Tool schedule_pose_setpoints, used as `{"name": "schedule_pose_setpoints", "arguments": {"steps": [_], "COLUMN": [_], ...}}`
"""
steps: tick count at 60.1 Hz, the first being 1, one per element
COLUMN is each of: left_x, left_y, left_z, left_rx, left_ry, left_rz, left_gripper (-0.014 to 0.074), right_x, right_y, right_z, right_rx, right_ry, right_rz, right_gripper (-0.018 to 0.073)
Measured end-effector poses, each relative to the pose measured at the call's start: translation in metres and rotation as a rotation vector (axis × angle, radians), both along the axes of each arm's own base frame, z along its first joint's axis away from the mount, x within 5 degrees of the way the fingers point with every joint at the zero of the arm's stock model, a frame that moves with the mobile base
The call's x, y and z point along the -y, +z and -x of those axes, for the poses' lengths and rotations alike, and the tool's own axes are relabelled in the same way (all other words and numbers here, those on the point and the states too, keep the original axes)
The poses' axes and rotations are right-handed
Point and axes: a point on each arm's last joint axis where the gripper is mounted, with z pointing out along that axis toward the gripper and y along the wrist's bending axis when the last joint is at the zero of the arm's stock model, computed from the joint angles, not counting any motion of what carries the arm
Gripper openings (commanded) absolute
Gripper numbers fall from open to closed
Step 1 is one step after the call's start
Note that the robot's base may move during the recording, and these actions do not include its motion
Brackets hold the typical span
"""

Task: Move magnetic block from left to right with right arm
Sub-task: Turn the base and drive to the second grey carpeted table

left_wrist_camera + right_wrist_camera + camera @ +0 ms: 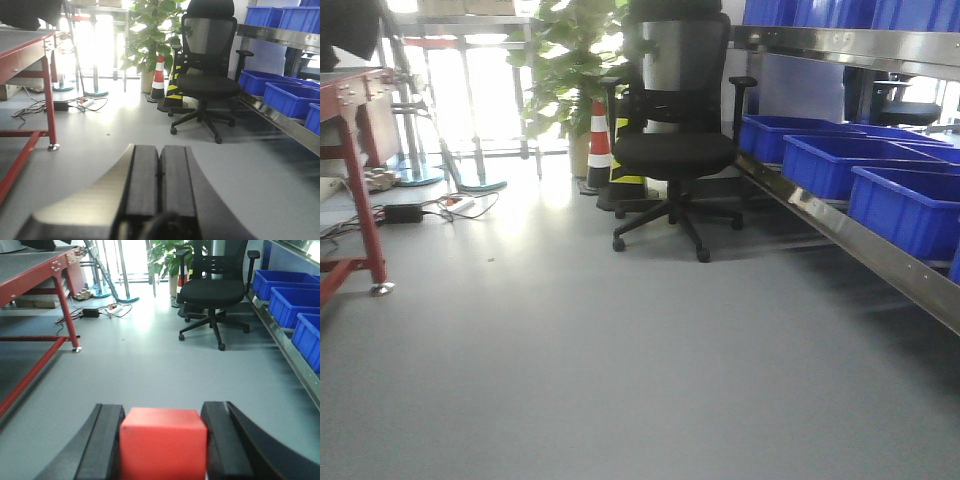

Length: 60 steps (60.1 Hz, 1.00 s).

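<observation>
The magnetic block (pixel 163 445), a plain bright-red cube, sits between the two black fingers of my right gripper (pixel 164 409) in the right wrist view. Both inner pads touch its sides, so the gripper is shut on it, with grey floor far beyond. In the left wrist view my left gripper (pixel 160 150) has its two black pads pressed together with nothing between them. The front-facing view shows neither gripper nor the block.
A black office chair (pixel 675 140) stands ahead on the grey floor. Blue bins (pixel 905 205) line a steel shelf on the right. A red-framed table (pixel 45 270) stands on the left. A striped traffic cone (pixel 600 140), a potted plant (pixel 575 60) and floor cables (pixel 430 210) lie further back.
</observation>
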Motion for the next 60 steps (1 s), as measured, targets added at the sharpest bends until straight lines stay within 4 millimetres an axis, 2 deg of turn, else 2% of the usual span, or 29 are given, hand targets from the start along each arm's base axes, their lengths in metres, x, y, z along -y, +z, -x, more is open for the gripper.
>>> {"name": "schedule_pose_setpoints", "arguments": {"steps": [60], "left_x": [0.0000], "left_y": [0.0000], "left_z": [0.0000], "left_rx": [0.000], "left_ry": [0.000], "left_rz": [0.000], "left_gripper": [-0.0116], "right_x": [0.0000], "right_y": [0.0000], "right_z": [0.0000], "right_rx": [0.000], "right_ry": [0.000], "right_rz": [0.000], "right_gripper": [0.0098]}}
